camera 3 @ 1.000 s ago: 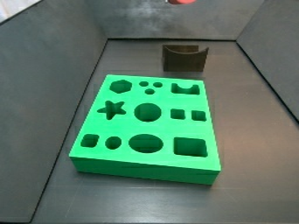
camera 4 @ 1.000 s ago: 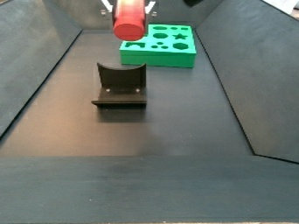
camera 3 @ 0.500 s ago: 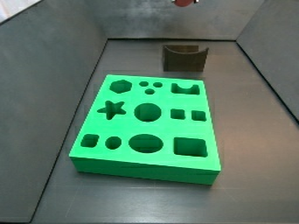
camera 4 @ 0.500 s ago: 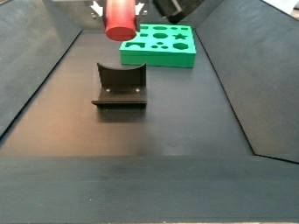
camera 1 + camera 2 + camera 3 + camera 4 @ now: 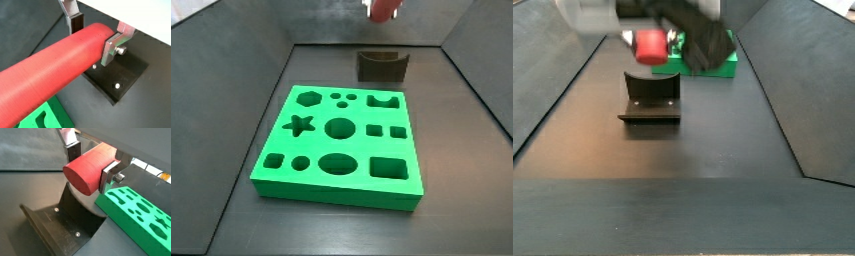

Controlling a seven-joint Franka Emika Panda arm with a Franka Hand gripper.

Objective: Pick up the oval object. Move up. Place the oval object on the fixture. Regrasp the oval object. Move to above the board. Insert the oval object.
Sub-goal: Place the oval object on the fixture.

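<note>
Gripper (image 5: 91, 159) plates clamp one oval object (image 5: 90, 167) from both sides, holding it in the air above the single fixture (image 5: 649, 98). One board (image 5: 339, 145) lies on the floor beyond the fixture. Since half a second ago, the peg has come lower, closer to the fixture.

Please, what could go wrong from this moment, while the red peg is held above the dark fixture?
1. The end effector holds the red oval peg near one end, in both wrist views. Most of its length overhangs, so it may tilt between the pads.
2. The peg hangs above the fixture in a side view. If it descends off the notch line, it may strike a wall.
3. The green board lies close beside the fixture; the peg's overhanging end might hit it.
</note>
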